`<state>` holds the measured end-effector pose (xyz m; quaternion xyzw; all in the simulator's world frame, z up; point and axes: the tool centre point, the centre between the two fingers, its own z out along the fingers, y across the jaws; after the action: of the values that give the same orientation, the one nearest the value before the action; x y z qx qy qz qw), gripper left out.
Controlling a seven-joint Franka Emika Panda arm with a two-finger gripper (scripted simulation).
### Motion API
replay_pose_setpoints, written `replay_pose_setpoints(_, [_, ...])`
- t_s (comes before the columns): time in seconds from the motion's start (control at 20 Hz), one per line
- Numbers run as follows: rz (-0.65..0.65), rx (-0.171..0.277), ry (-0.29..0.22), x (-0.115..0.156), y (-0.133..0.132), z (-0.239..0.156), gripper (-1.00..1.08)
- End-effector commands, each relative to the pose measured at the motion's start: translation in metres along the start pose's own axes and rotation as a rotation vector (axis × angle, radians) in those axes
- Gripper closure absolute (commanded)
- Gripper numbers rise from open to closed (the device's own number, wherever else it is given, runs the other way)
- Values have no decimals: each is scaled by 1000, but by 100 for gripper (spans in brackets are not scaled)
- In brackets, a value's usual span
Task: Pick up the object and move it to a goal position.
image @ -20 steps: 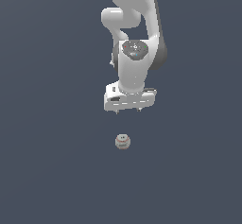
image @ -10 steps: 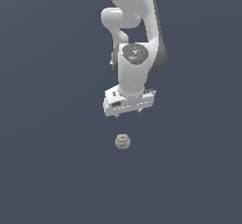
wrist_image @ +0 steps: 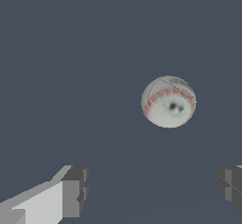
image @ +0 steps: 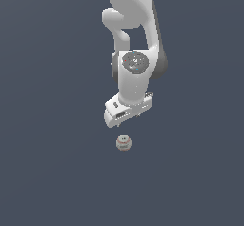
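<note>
The object (image: 124, 143), a small off-white ball with reddish seam lines, lies on the dark floor just below the hand in the exterior view. In the wrist view the object (wrist_image: 168, 101) sits ahead of the fingers, nearer one of them. My gripper (image: 127, 119) hangs a short way above the ball, apart from it. It is open, and the gripper (wrist_image: 153, 185) has nothing in the wide gap between its two grey fingertips (wrist_image: 75, 190).
The white arm (image: 136, 39) rises above the hand toward the top of the exterior view. A plain dark grey surface (image: 47, 172) lies all around the ball.
The hand has dropped a little toward the ball and turned at the wrist, so it now sits tilted. The ball has not moved.
</note>
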<state>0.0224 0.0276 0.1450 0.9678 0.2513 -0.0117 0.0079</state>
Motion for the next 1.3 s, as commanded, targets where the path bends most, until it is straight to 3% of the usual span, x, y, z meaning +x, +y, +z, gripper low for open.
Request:
replay_pose_setpoints(0.0, [-69,0,1,4,3,4,-92])
replay_pose_setpoints(1.25, [-706,-1,21,40,38,39,-92])
